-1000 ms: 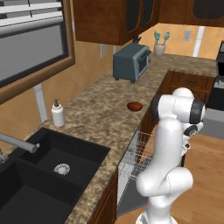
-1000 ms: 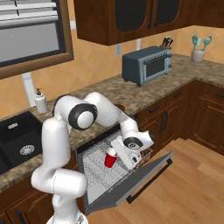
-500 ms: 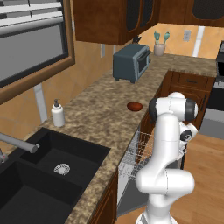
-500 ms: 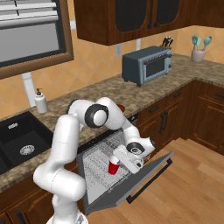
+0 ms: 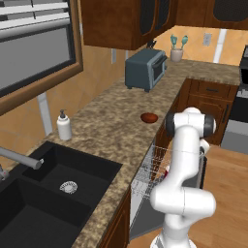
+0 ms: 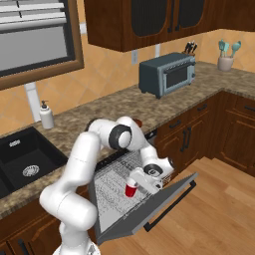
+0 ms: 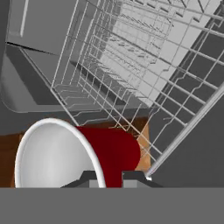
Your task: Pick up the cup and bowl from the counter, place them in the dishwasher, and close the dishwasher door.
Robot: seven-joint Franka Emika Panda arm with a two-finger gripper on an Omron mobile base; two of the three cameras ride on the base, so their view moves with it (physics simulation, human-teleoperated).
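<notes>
Pinching the small bright red tapered cup by its rim in the two-finger gripper, low over the silvery wire rack; rack directly beneath jaws; shallow dark reddish-brown bowl well behind, up on the speckled granite counter.

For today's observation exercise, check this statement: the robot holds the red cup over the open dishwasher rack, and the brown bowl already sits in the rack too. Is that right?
Not quite. The cup is indeed held in the gripper over the open dishwasher's rack, but the bowl is not in the rack: the left base view shows it resting on the counter, short of the toaster oven.
</notes>
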